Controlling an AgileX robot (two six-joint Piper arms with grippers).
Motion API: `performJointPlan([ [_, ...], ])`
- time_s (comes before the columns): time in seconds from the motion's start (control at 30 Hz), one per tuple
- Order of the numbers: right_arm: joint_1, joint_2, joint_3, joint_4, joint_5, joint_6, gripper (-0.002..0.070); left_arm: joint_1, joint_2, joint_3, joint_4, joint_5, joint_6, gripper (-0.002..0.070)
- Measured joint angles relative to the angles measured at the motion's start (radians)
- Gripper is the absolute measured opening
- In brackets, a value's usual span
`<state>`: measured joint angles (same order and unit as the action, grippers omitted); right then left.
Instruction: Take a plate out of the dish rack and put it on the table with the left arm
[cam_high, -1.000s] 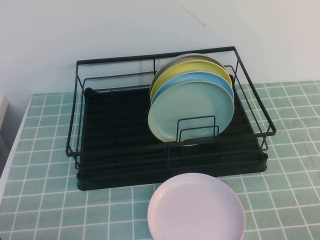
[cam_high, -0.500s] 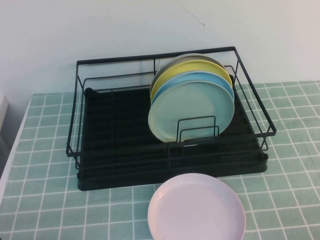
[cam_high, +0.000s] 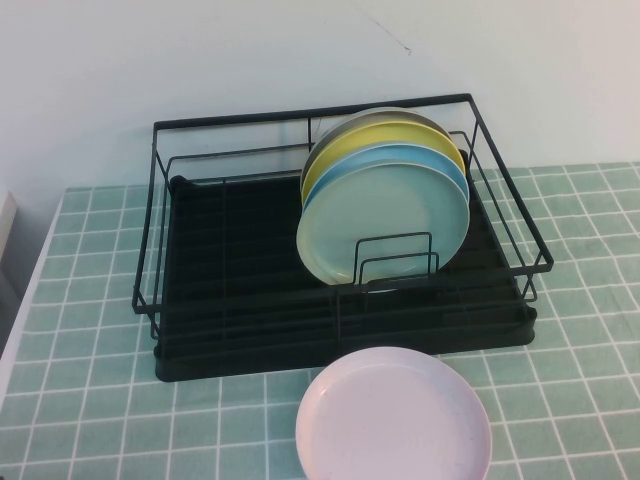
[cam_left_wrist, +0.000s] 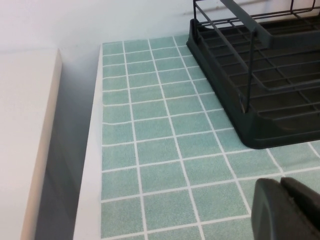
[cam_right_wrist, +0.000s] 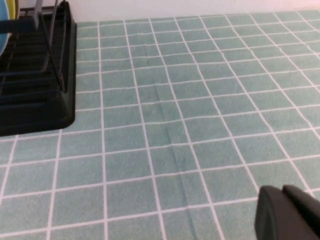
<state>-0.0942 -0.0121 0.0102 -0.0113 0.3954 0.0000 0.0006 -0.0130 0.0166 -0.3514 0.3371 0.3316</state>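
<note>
The mint-green plate (cam_high: 385, 225) stands upright at the front of a stack in the right half of the black dish rack (cam_high: 240, 290). Neither arm shows in the high view. My left gripper (cam_left_wrist: 281, 186) is shut and empty, low over the teal tiled table (cam_left_wrist: 150, 130), near the rack's front left corner (cam_left_wrist: 270, 75). My right gripper (cam_right_wrist: 282, 192) is shut and empty over bare tiles to the right of the rack (cam_right_wrist: 35, 85).
Behind the mint plate stand a sky-blue plate (cam_high: 425, 160), a yellow plate (cam_high: 340, 150) and a grey one. A pale pink-lilac plate (cam_high: 393, 415) lies flat on the table in front of the rack. The table's white left edge (cam_left_wrist: 92, 165) is close to the left gripper.
</note>
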Motion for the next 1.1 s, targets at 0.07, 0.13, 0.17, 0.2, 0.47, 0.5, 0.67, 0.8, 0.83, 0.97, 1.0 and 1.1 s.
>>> performJointPlan([
  [0.07,0.000,0.000,0.000,0.000,0.000,0.000,-0.0002,0.000,0.000,0.000,-0.008,0.000,0.000,-0.0003],
  [0.13,0.000,0.000,0.000,0.000,0.000,0.000,-0.0002,0.000,0.000,0.000,-0.009,0.000,0.000,-0.0003],
  [0.17,0.000,0.000,0.000,0.000,0.000,0.000,-0.0002,0.000,0.000,0.000,-0.009,0.000,0.000,-0.0003],
  [0.2,0.000,0.000,0.000,0.000,0.000,0.000,-0.0002,0.000,0.000,0.000,-0.009,0.000,0.000,-0.0003],
  [0.47,0.000,0.000,0.000,0.000,0.000,0.000,-0.0002,0.000,0.000,0.000,0.009,0.000,0.000,-0.0003],
  [0.5,0.000,0.000,0.000,0.000,0.000,0.000,-0.0002,0.000,0.000,0.000,0.009,0.000,0.000,-0.0003],
  [0.67,0.000,0.000,0.000,0.000,0.000,0.000,-0.0002,0.000,0.000,0.004,-0.014,-0.053,0.000,-0.0003],
  [0.8,0.000,0.000,0.000,0.000,0.000,0.000,-0.0002,0.000,0.000,0.006,-0.128,-0.201,0.000,-0.0003],
  [0.83,0.000,0.000,0.000,0.000,0.000,0.000,-0.0002,0.000,0.000,0.006,-0.164,-0.249,0.000,-0.0003],
  [0.97,0.000,0.000,0.000,0.000,0.000,0.000,-0.0002,0.000,0.000,0.006,-0.318,-0.506,0.000,-0.0003],
  [1.0,0.000,0.000,0.000,0.000,0.000,0.000,-0.0002,0.000,0.000,0.006,-0.330,-0.538,0.000,-0.0003],
  [1.1,0.000,0.000,0.000,0.000,0.000,0.000,-0.0002,0.000,0.000,0.006,-0.352,-0.599,0.014,-0.0003],
])
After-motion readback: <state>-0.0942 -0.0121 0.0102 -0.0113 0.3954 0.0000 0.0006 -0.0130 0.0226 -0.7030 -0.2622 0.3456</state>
